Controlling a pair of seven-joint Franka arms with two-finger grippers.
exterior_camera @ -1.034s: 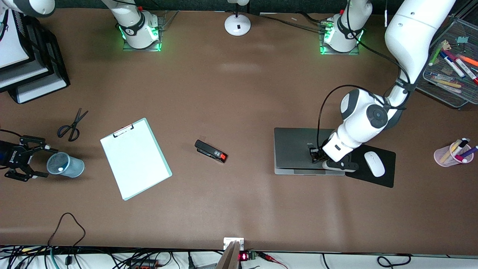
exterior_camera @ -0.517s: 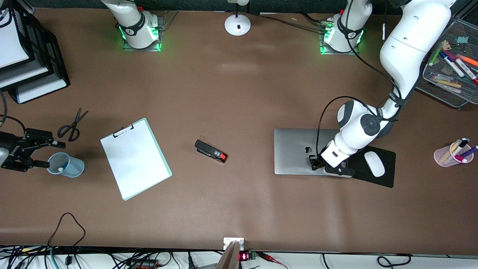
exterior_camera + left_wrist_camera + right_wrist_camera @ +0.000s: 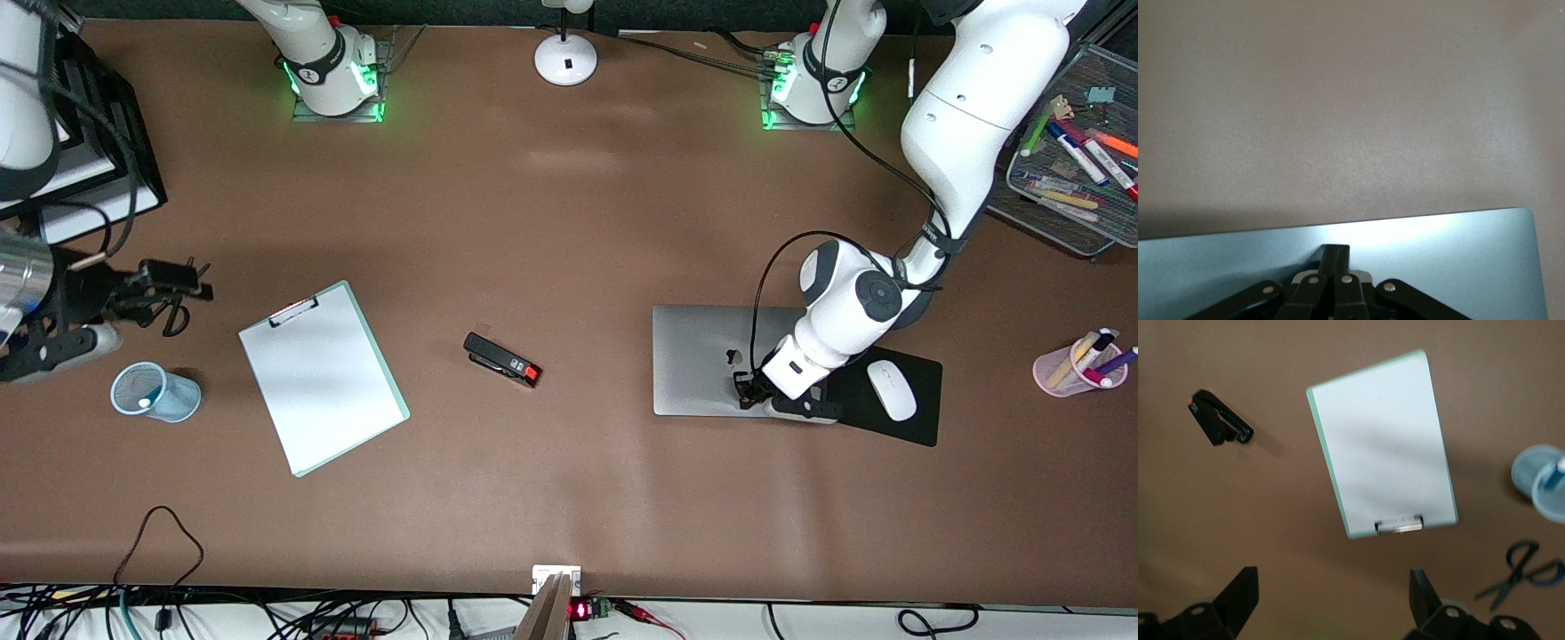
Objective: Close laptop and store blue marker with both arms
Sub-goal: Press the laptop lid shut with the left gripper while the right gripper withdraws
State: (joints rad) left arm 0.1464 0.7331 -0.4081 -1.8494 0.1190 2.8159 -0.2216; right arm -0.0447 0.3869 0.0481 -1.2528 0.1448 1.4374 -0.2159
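Note:
The silver-grey laptop (image 3: 702, 356) lies closed on the table beside the black mouse pad. My left gripper (image 3: 742, 388) is shut, with its tips pressed on the lid near the edge closest to the front camera. The left wrist view shows the shut fingers (image 3: 1335, 257) on the lid (image 3: 1458, 260). The blue marker (image 3: 145, 402) stands in a pale blue cup (image 3: 164, 393) at the right arm's end of the table. It also shows in the right wrist view (image 3: 1558, 470). My right gripper (image 3: 133, 311) is open and empty, raised over the scissors beside the cup.
A clipboard (image 3: 322, 378) and a black stapler (image 3: 502, 360) lie mid-table. Scissors (image 3: 169, 316) are partly hidden by the right gripper. A white mouse (image 3: 892, 389) sits on the mouse pad (image 3: 920, 427). A pink marker cup (image 3: 1076, 369), a mesh tray (image 3: 1058, 204) and file trays (image 3: 116, 151) stand at the ends.
The laptop lid has gone from slightly ajar to fully shut under the left gripper. The right gripper has risen from beside the pale blue cup and now hangs over the scissors.

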